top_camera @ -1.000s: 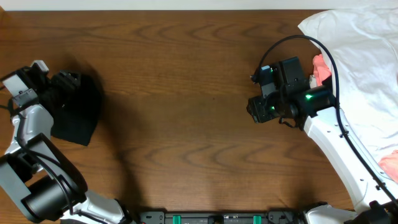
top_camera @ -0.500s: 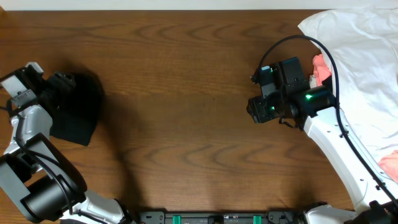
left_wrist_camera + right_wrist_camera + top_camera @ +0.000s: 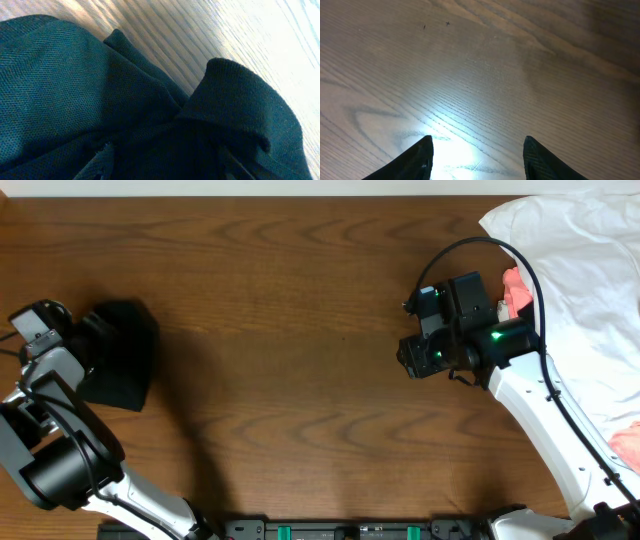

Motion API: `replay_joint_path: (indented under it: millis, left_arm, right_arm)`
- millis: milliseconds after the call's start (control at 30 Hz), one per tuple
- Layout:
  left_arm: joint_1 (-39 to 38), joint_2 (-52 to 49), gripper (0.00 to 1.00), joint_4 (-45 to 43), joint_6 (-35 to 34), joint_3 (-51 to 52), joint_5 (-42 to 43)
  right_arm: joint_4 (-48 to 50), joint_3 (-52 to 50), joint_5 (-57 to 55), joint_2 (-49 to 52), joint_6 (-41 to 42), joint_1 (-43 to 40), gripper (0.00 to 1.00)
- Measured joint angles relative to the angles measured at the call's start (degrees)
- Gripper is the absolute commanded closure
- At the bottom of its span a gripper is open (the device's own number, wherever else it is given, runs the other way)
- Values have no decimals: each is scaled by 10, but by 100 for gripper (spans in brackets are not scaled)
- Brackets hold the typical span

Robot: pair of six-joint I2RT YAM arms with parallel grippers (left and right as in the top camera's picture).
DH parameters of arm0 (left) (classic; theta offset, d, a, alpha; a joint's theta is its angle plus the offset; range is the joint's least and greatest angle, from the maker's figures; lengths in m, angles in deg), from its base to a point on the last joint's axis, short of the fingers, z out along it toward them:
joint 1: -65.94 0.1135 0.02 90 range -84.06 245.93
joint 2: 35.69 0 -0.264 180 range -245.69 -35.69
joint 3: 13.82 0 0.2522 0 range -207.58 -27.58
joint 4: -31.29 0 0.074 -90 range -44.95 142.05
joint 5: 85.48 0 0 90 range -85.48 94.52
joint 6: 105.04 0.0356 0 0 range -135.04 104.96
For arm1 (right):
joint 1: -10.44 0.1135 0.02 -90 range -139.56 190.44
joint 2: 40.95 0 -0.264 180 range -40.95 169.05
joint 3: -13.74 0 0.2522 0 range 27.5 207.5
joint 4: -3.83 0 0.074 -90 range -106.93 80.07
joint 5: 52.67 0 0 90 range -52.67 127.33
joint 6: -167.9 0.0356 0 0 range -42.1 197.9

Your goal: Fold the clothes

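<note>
The black garment [image 3: 122, 358] lies folded in a compact bundle at the table's left edge. It fills the left wrist view [image 3: 100, 85], with a ribbed cuff or collar [image 3: 240, 95] folded over it. My left gripper [image 3: 88, 332] sits at the bundle's left side, its fingers spread apart low over the black fabric [image 3: 165, 170]. My right gripper [image 3: 410, 358] hangs open and empty over bare wood right of centre [image 3: 476, 160]. White garments [image 3: 580, 250] and coral-pink garments [image 3: 515, 285] are piled at the far right.
The wooden table [image 3: 290, 330] stretches between the two arms. More coral-pink fabric [image 3: 625, 442] shows at the right edge. The right arm's white link [image 3: 540, 420] runs along the pile's left side.
My left arm has drawn back to the left, and the black bundle has shifted slightly left with it. The right arm has not moved.
</note>
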Motion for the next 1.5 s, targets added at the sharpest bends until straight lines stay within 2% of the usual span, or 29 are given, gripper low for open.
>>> replay_joint_path:
  millis: [167,267,367,500,867,1300,1500]
  left_arm:
    - [21,-14,33,-16,-30,-12,-1]
    - [34,-18,16,-28,-40,-15,-1]
    - [39,-19,9,-40,-45,-16,-7]
    - [40,-19,9,-51,-46,-16,4]
    - [57,-20,11,-62,-33,-12,104]
    - [-46,-18,11,-50,20,-7,171]
    - [-36,-11,11,-53,20,-5,179]
  right_arm:
    - [-7,0,0,0,0,0,44]
    - [-8,0,0,0,0,0,43]
    - [-8,0,0,0,0,0,43]
    - [-9,0,0,0,0,0,43]
    - [-9,0,-2,0,0,0,43]
    - [-12,0,-4,0,0,0,43]
    - [-14,0,-10,0,0,0,42]
